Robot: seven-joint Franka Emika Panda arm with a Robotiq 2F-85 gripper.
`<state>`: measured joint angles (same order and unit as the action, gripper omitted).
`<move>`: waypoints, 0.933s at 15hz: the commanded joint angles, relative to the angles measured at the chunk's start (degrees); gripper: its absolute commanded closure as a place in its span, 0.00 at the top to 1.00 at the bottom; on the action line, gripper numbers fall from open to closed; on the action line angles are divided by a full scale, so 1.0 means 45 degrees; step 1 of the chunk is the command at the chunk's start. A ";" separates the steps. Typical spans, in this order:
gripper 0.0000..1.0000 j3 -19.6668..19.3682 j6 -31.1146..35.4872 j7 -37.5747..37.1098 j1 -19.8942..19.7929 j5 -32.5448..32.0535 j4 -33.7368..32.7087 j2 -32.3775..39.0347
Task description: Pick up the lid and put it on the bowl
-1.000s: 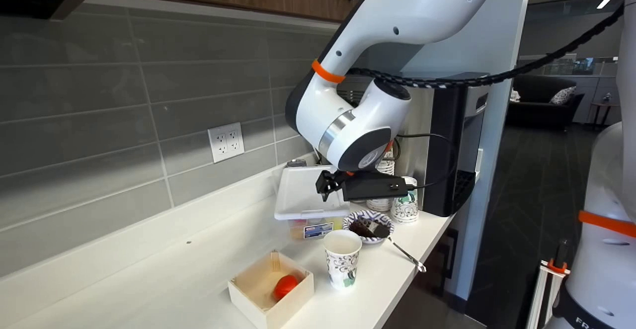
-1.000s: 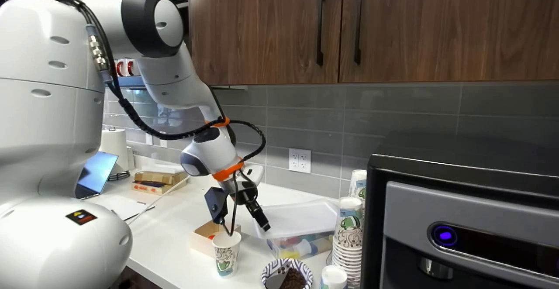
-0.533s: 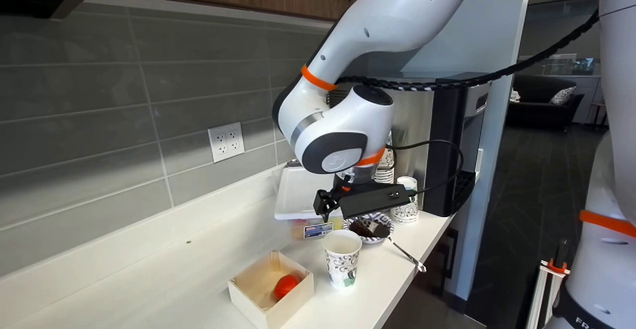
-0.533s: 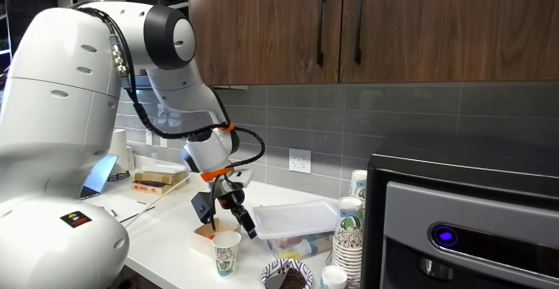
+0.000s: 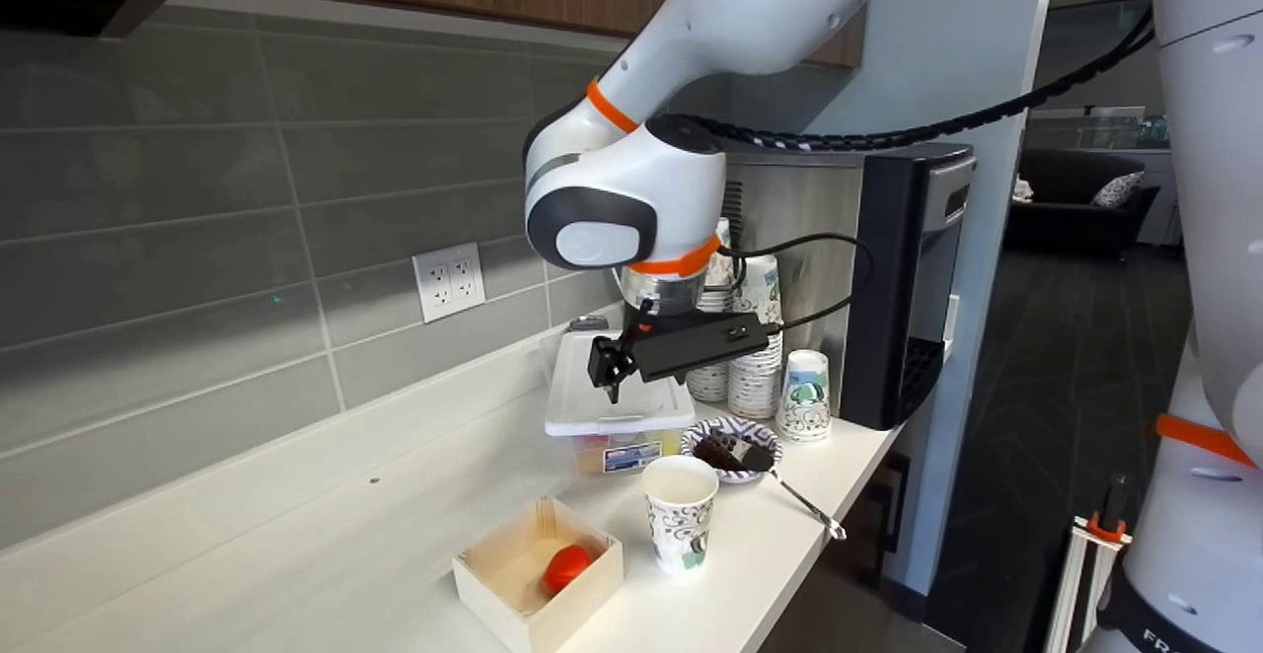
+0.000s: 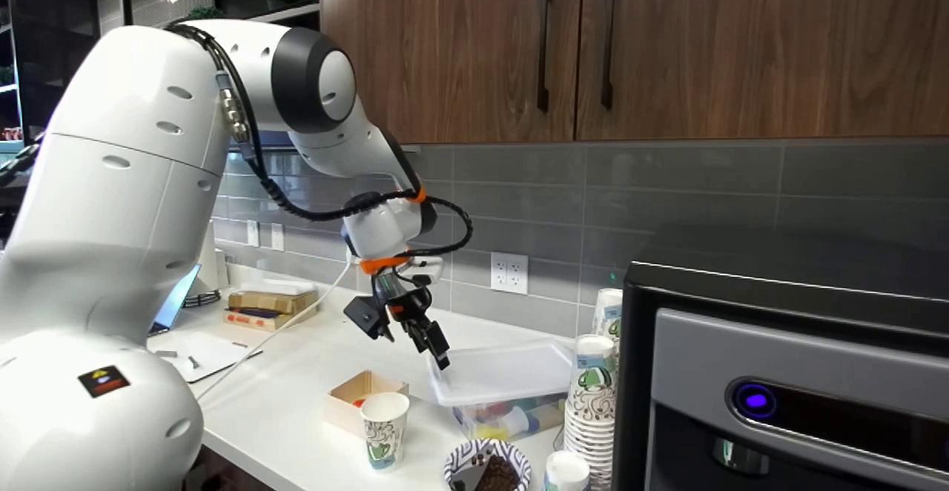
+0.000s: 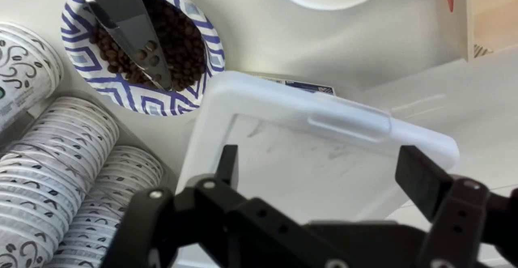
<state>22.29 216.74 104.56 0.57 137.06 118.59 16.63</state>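
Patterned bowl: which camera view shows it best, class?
The wrist view: though slightly cropped, the patterned bowl appears largest, its separate beans visible from above. Both exterior views show it smaller; in an exterior view the picture's bottom edge crops it.

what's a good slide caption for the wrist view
Open claw over the whitish lid, patterned bowl of coffee beans and stacked cups nearby.

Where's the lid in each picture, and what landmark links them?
In an exterior view: the lid, just below centre.
In an exterior view: the lid, below centre, slightly right.
Wrist view: the lid, around centre, partly hidden by the open gripper.
Shared landmark: purple-patterned bowl of beans, near the lid in all three.
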 commanded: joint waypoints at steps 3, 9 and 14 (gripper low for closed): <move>1.00 0.0923 0.1371 0.3025 -0.1312 0.1668 -0.2597 0.1794; 1.00 0.2956 0.3209 0.3658 -0.2767 0.1496 -0.4303 0.3594; 1.00 0.3741 0.4421 0.3913 -0.3192 0.1489 -0.5392 0.4850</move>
<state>36.71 232.18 119.75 -12.17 143.76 99.39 33.64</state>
